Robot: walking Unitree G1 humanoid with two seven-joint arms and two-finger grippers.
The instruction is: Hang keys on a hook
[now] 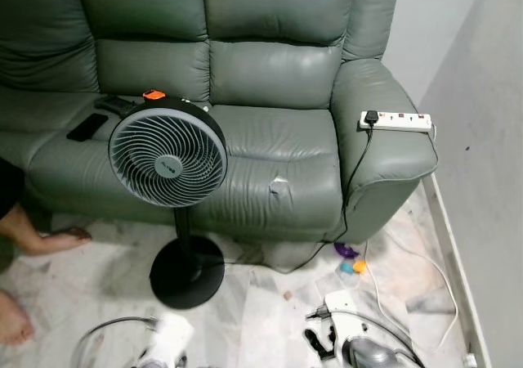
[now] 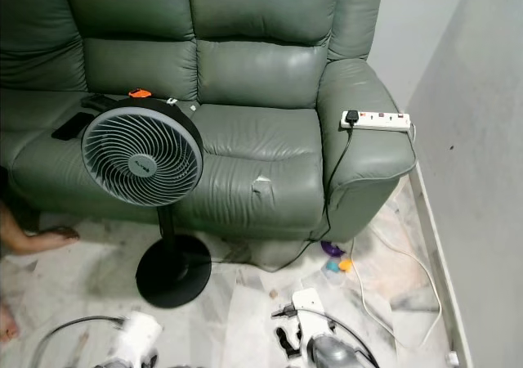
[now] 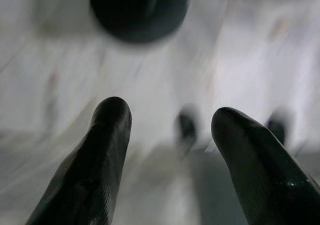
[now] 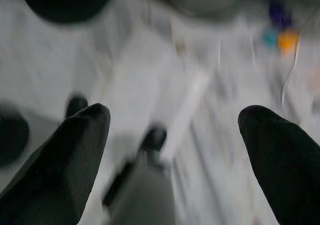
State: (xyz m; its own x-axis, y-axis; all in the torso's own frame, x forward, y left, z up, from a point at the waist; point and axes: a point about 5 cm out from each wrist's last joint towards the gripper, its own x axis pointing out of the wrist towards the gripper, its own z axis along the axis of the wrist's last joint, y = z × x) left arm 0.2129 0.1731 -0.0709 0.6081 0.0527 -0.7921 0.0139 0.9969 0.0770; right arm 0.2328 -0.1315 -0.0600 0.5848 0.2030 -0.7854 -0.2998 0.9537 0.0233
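Left tool (image 3: 167, 135) and right tool (image 4: 175, 135) both gape wide, empty, above the pale floor (image 1: 261, 302) — a black-based pedestal fan (image 1: 167, 155) stands before the green sofa (image 1: 270, 74).

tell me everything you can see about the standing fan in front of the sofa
The fan is a pedestal type: a round head with a grey spiral grille and black rim, on a thin black pole rising from a round black base. It stands upright on the pale floor just before the green leather sofa, its head facing the camera and overlapping the seat edge. Whether the blades turn cannot be told.
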